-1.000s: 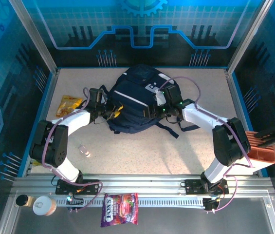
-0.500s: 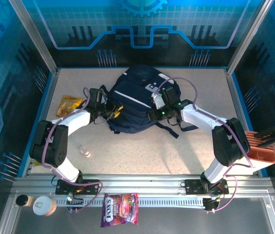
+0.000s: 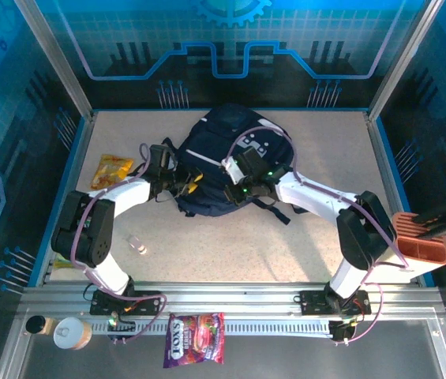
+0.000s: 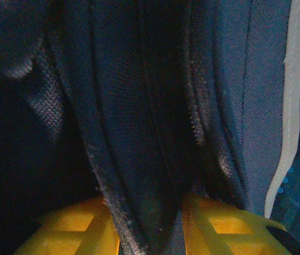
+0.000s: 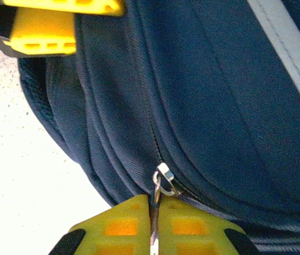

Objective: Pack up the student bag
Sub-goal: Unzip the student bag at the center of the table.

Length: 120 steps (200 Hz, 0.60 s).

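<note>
The student bag (image 3: 226, 150), dark navy with thin white stripes, lies in the middle of the table. My left gripper (image 3: 186, 181) is at the bag's left side. In the left wrist view its yellow fingers (image 4: 70, 228) are shut on a fold of the bag's fabric (image 4: 144, 159). My right gripper (image 3: 234, 189) is at the bag's near edge. In the right wrist view its fingertips (image 5: 123, 226) are pressed together on the metal zipper pull (image 5: 155, 194), just below the slider (image 5: 164, 175) on the zip line.
A yellow snack packet (image 3: 114, 167) lies left of the bag. A small clear bottle (image 3: 137, 243) is near the left arm. Black straps (image 3: 286, 207) trail at the bag's right. An orange tray (image 3: 421, 241) stands at the right edge. A Fox's candy bag (image 3: 195, 350) lies on the front rail.
My right gripper has moved left along the bag's near edge and has closed on the zipper pull. The left gripper has kept its hold on the fabric.
</note>
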{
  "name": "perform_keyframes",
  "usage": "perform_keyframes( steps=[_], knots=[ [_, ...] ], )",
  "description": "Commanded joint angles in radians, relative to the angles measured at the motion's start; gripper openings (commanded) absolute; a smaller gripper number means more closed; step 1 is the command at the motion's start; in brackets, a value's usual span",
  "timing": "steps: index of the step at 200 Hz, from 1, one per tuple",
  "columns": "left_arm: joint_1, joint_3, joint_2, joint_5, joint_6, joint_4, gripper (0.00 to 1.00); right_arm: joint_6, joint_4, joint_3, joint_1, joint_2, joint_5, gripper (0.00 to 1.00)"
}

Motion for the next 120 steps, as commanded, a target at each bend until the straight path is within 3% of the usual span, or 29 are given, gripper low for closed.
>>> perform_keyframes(
  steps=[1, 24, 45, 62, 92, 120],
  knots=[
    [-0.039, 0.041, 0.016, 0.043, -0.021, 0.038, 0.35, 0.004, -0.001, 0.060, 0.051, 0.032, -0.049, 0.11],
    [-0.034, 0.029, -0.024, 0.005, 0.015, -0.015, 0.37, 0.072, 0.016, 0.024, 0.041, -0.028, -0.015, 0.25],
    [-0.036, 0.048, -0.087, -0.077, 0.146, -0.172, 0.44, 0.165, 0.047, -0.056, 0.011, -0.135, 0.019, 0.46],
    [-0.045, 0.055, -0.149, -0.155, 0.244, -0.282, 0.48, 0.250, 0.095, -0.136, -0.014, -0.232, 0.058, 0.57],
    [-0.100, 0.107, -0.214, -0.278, 0.400, -0.428, 0.53, 0.412, 0.192, -0.260, -0.097, -0.359, 0.060, 0.67],
    [-0.188, 0.180, -0.209, -0.317, 0.523, -0.476, 0.54, 0.531, 0.233, -0.307, -0.186, -0.382, -0.003, 0.71]
  ],
)
